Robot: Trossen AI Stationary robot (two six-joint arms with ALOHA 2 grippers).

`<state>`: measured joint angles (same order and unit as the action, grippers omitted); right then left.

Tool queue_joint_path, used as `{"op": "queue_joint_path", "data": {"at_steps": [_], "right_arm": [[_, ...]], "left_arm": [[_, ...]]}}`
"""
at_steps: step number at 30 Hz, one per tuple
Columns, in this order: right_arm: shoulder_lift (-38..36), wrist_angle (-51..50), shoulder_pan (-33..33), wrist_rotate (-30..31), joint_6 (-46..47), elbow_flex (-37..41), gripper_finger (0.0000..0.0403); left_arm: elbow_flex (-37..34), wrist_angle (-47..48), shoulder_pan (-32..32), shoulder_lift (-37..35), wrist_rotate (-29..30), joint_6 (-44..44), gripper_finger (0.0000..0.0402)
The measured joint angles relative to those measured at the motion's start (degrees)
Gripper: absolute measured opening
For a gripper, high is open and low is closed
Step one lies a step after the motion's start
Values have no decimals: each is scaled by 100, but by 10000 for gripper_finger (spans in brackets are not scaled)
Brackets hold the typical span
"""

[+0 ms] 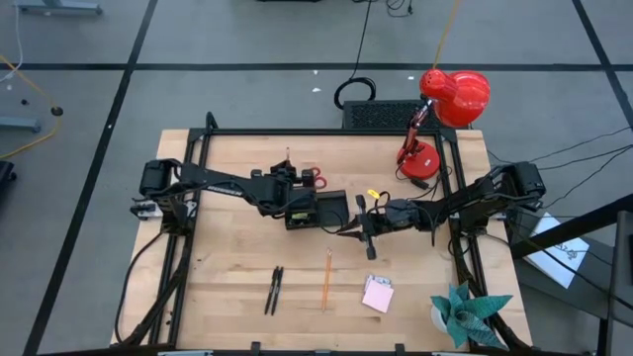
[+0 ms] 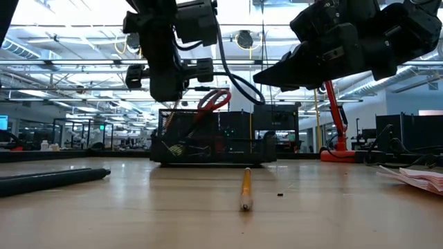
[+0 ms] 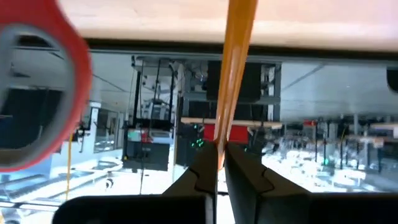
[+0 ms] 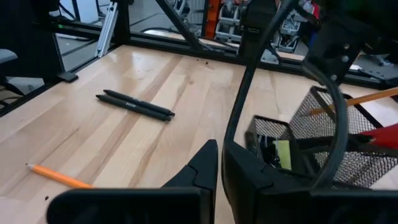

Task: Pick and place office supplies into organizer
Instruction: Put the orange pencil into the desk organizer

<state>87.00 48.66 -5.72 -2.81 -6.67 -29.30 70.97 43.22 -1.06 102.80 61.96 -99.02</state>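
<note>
Orange pencil, light, stiff and slick, sits pinched near one end between the left gripper fingers, above the black mesh organizer holding the red-handled scissors; right gripper hovers beside it, fingers together, empty

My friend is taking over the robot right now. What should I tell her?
Left gripper: shut on an orange pencil, above the organizer.
Right gripper: shut, empty, beside the organizer.
Done: scissors and a yellow piece are in the organizer.
Left: drop in the held pencil, then fetch the two black pens, the other pencil and the pink sticky-note pad from the table.
</note>
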Motion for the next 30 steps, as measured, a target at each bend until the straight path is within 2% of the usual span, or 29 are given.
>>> {"op": "queue_joint_path", "data": {"at_steps": [19,22,30], "right_arm": [[0,-8,0,-19,0,0,20],[0,-8,0,-19,0,0,20],[0,-8,2,-15,0,0,20]], "left_arm": [[-3,28,690,-7,258,317,18],[-3,33,727,-7,261,210,4],[-12,235,769,-7,71,-165,2]]}}
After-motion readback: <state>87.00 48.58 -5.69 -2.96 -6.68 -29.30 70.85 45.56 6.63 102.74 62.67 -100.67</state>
